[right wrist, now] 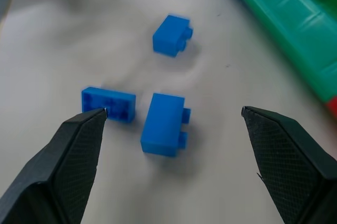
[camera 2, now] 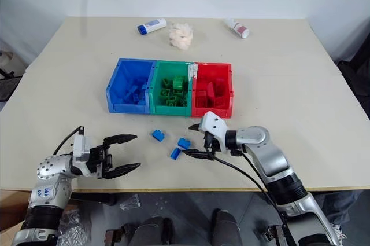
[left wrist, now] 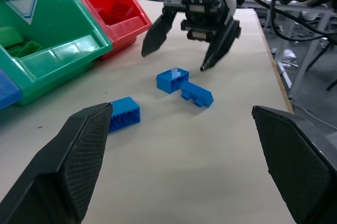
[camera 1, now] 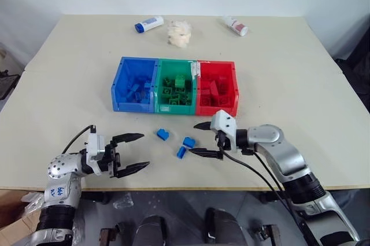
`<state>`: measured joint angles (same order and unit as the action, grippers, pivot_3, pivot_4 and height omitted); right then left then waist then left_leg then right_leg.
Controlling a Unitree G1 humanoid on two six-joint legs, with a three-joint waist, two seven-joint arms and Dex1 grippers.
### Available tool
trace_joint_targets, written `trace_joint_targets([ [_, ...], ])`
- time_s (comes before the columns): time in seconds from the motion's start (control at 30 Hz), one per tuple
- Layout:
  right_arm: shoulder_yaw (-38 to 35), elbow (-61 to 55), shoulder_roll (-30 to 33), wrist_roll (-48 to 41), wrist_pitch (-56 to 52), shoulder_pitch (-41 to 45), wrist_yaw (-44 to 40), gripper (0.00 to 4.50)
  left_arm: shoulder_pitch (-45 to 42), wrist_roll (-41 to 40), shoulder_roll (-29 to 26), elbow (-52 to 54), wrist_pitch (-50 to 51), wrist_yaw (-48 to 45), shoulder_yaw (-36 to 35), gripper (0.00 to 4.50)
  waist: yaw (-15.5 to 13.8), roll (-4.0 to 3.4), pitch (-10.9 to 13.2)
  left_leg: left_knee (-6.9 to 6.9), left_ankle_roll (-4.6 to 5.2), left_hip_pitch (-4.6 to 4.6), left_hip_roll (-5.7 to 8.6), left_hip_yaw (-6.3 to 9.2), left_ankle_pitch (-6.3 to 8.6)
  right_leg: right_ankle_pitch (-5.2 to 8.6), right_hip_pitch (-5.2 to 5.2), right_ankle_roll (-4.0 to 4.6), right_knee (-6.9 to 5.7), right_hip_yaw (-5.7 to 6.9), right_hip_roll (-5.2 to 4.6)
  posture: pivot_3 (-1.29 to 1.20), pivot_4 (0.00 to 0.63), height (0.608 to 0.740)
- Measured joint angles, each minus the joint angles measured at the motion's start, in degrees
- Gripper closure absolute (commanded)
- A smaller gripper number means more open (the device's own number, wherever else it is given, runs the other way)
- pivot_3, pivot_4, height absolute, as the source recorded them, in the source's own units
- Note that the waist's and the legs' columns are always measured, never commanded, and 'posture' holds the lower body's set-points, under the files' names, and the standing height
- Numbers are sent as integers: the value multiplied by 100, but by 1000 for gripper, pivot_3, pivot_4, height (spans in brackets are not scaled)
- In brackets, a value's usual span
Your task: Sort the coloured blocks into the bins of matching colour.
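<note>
Just in front of the bins (camera 1: 173, 109), three blue bricks (camera 1: 188, 141) lie loose on the table (camera 1: 300, 78); others already sit in the blue bin (camera 1: 124, 81). Both my right gripper (camera 1: 203, 138) and left gripper (camera 1: 134, 151) are spread wide, holding nothing.

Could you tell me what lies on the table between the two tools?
Three loose blue bricks lie between the left tool and right tool, seen in both eye views.

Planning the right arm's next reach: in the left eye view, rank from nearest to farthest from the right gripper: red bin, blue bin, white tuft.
From the right gripper:
1. Red bin, just behind it.
2. Blue bin, the row's far-left end.
3. White tuft, near the table's far edge.
</note>
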<state>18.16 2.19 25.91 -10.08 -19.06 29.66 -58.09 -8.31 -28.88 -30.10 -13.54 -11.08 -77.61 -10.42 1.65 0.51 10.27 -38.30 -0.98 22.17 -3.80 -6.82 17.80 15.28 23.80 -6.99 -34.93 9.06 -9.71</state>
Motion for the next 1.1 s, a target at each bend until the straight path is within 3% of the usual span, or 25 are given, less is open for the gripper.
trace_joint_targets([
  [0.07,76,158,-123,51,25,15,-3,1131,129,-7,-3,82,10,44,-35,0,2,0,0,3,-1,0,-2,1,0,1,3,1,-3,1,1,0,150,740],
  [0.27,140,208,-242,56,33,82,-25,3302,273,-20,-7,237,46,138,-87,0,-1,0,0,2,0,0,-1,0,0,1,3,1,-3,0,0,0,150,740],
  [0.33,124,151,-239,52,33,82,-24,3615,301,-21,-10,239,46,151,-92,0,-4,0,0,2,0,1,-1,0,0,1,3,1,-2,0,1,0,150,740],
  [0.63,-289,-234,-253,-203,-136,304,7,3615,305,-28,-9,238,45,181,-95,0,1,-1,0,2,0,1,-1,-1,0,1,5,1,-3,0,0,0,150,740],
  [0.8,-339,764,-1210,-182,190,1587,339,3615,267,-31,3,229,28,199,-106,0,119,-1,0,9,-10,-3,-8,-1,-6,3,13,11,-18,-1,8,0,150,740],
  [0.9,-350,2275,-1954,69,857,2605,718,3615,262,-31,17,229,14,255,-106,0,167,-2,1,11,-12,-1,-8,-5,-7,3,15,11,-17,-2,8,0,150,740],
  [1.1,-655,4661,-3017,371,2252,3901,1742,1503,266,-29,25,238,-5,332,-106,0,160,-1,1,20,-13,4,-6,-6,-6,3,16,10,-6,-1,8,0,150,740],
])
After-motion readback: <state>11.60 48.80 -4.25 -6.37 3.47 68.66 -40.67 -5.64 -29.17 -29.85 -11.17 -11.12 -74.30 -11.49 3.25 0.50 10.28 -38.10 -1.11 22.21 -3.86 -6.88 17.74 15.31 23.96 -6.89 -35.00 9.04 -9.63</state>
